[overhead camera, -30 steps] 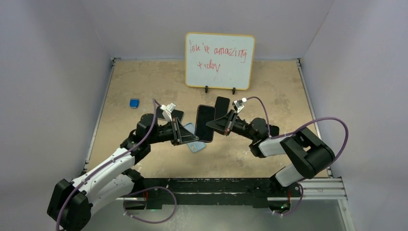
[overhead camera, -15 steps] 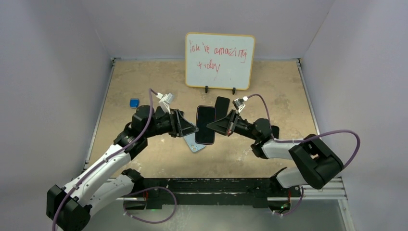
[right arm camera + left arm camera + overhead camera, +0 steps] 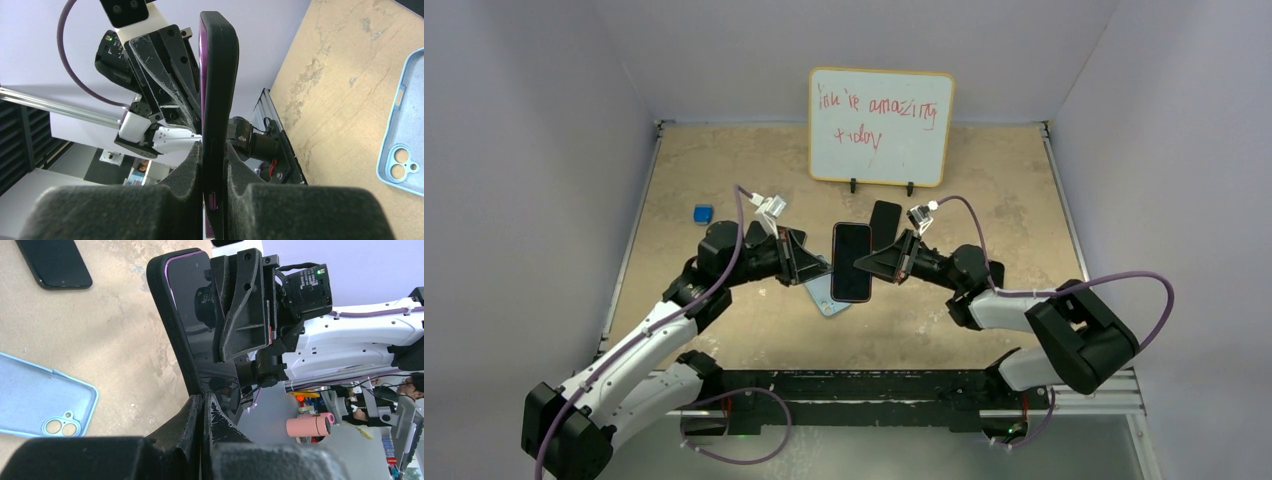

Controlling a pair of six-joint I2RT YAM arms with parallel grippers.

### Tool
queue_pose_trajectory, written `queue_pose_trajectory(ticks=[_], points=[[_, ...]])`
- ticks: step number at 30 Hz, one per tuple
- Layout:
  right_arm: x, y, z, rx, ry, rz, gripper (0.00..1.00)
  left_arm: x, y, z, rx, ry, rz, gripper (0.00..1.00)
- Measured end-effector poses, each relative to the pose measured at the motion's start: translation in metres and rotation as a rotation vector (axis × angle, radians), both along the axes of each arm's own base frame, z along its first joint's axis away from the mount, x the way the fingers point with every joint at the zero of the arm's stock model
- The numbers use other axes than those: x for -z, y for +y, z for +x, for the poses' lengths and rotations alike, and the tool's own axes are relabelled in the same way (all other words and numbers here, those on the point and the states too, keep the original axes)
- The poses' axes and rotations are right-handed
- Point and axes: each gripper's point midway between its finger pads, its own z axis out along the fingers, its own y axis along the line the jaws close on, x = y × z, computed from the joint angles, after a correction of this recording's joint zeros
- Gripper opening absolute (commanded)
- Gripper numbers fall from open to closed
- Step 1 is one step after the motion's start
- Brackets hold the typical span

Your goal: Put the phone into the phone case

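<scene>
Right claw clamped on the phone, one finger on each face, carrying it on edge and clear of the desk. Left claw drawn nearly closed, tips against the phone's opposite side; whether they pinch it cannot be told. Phone case lies flat on the desk, hollow side up, below and slightly left of the raised phone, apart from it. Judgement: step in hand is steadying the phone between both arms; insertion not yet begun. Next move calls for laying the phone flat, camera corner matched to the cutout, then pressing it home
</scene>
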Motion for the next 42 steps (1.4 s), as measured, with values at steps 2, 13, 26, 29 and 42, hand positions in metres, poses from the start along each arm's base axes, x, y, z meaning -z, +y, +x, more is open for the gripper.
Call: queue_pose_trajectory(ticks=[2, 13, 26, 29, 42], points=[[0.000, 0.000, 0.000, -0.002, -0.001, 0.001, 0.00, -0.001, 0.000, -0.001, 0.001, -0.003, -0.017, 0.00], [-0.004, 0.000, -0.005, -0.024, -0.002, 0.012, 0.00, -0.001, 0.002, -0.005, 0.005, -0.007, -0.032, 0.00], [-0.008, 0.000, -0.006, -0.032, -0.010, 0.025, 0.00, -0.001, 0.003, -0.005, -0.006, 0.005, -0.034, 0.55], [-0.009, 0.001, -0.006, -0.034, -0.012, 0.026, 0.00, 0.000, 0.002, -0.003, -0.008, 0.014, -0.034, 0.55], [-0.011, 0.009, -0.004, -0.048, -0.022, 0.002, 0.20, 0.004, -0.018, 0.005, 0.047, 0.090, -0.131, 0.01]])
